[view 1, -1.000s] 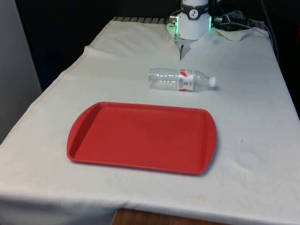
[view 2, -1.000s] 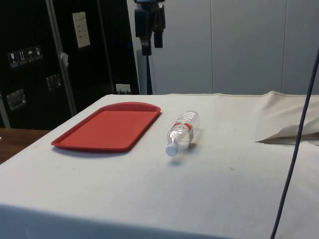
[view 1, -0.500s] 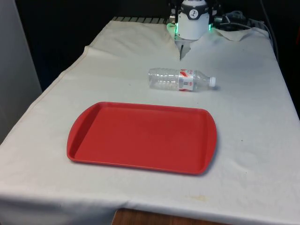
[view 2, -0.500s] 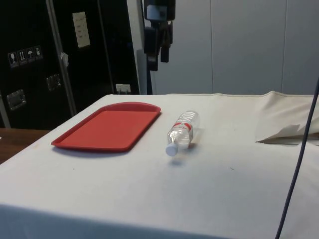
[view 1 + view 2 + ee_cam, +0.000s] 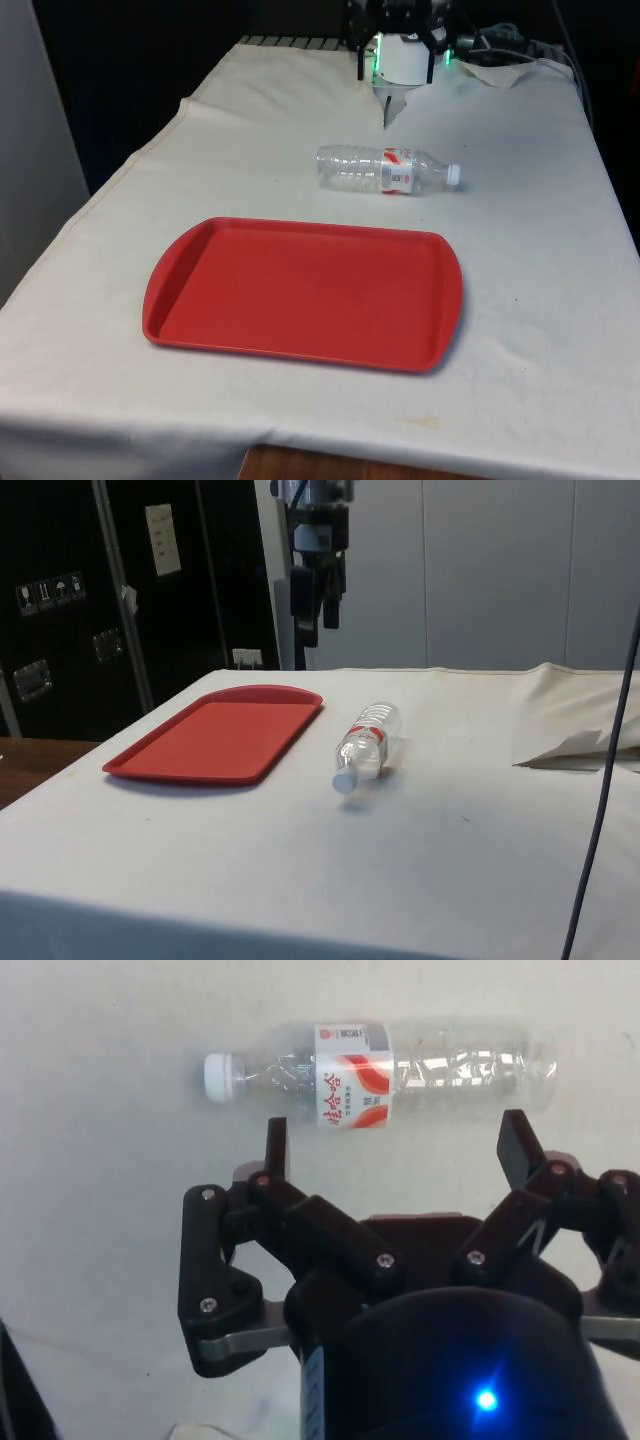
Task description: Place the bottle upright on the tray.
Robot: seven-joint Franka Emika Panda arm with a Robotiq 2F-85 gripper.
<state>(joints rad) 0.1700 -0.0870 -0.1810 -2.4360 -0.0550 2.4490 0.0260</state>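
A clear plastic bottle (image 5: 388, 169) with a red-and-white label and white cap lies on its side on the white cloth, just beyond the flat red plastic tray's (image 5: 300, 292) far edge. The black two-finger gripper (image 5: 395, 1150) hangs above the bottle (fingers spread wide, holding nothing).

We are seeing even, bright overhead light washing the white cloth (image 5: 540, 230) almost flat. The bottle (image 5: 366, 746) is casting only a faint shadow just beside its cap, and small glints are showing along its clear wall. Behind the cloth, the dark cabinets (image 5: 130, 590) are staying dim.
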